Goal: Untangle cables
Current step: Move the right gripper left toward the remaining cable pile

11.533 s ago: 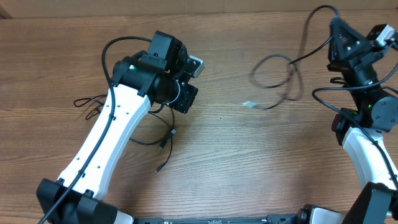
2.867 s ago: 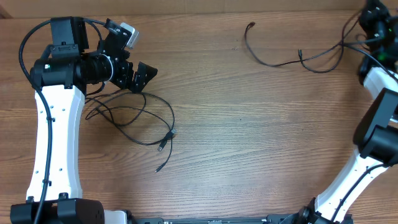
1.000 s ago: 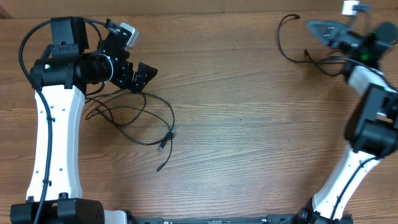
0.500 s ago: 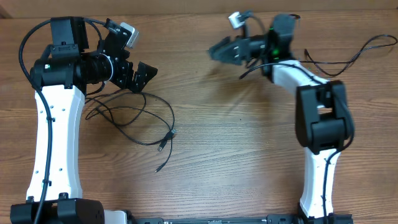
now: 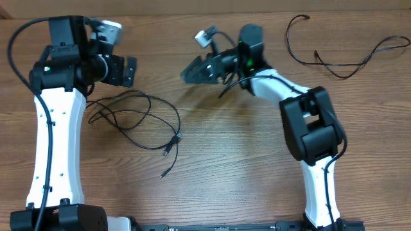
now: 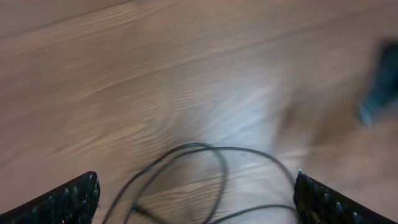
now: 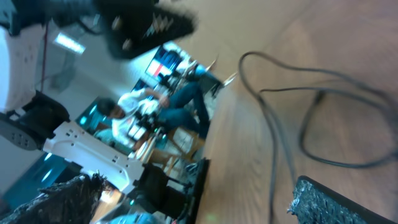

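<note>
Wide open and holding nothing, that is how my 2 end effectors stand. My left end effector (image 5: 122, 69) hangs over the far left of the table (image 5: 244, 167). Its blurred wrist view shows a black loop (image 6: 205, 147) on the wood, ahead of the spread fingertips. The tangled cables (image 5: 122, 119) lie just beside it, with plug ends (image 5: 168, 149) trailing toward the table's middle. My right end effector (image 5: 192, 70) reaches across the far middle and points left. 1 separate cable (image 5: 287, 40) lies at the far right, well apart from the tangle.
</note>
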Motion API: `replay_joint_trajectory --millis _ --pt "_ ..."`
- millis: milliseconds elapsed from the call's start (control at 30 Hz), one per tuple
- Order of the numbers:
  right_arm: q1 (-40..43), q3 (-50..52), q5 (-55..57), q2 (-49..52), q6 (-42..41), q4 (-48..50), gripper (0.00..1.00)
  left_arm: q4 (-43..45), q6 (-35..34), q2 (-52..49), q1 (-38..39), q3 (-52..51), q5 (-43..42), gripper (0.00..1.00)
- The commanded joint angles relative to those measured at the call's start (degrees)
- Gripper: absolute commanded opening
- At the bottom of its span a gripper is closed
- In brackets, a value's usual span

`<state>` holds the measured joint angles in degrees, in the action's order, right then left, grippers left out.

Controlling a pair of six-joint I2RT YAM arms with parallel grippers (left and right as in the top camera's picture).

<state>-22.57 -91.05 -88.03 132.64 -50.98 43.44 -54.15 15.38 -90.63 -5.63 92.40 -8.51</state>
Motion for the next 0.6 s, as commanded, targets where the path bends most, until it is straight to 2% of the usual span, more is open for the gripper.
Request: replay_joint_trajectory --millis 0,367,467,567 --pt "-3.8 -0.5 -1.9 0.1 0.5 0.0 1.00 0.8 -6.5 0.7 -2.3 0.4 7.6 0.99" --pt "-15.9 -0.4 0.9 0.1 6.4 -1.0 1.00 2.2 -10.0 0.3 -7.3 0.4 7.5 1.00" --pt "-17.4 -0.4 5.8 0.1 9.8 -5.7 1.00 1.8 -10.0 0.3 -7.3 0.4 7.5 0.99" --pt "-17.9 -0.4 12.1 0.1 17.2 -15.3 1.00 1.8 -10.1 0.3 -7.2 0.4 7.5 0.99"
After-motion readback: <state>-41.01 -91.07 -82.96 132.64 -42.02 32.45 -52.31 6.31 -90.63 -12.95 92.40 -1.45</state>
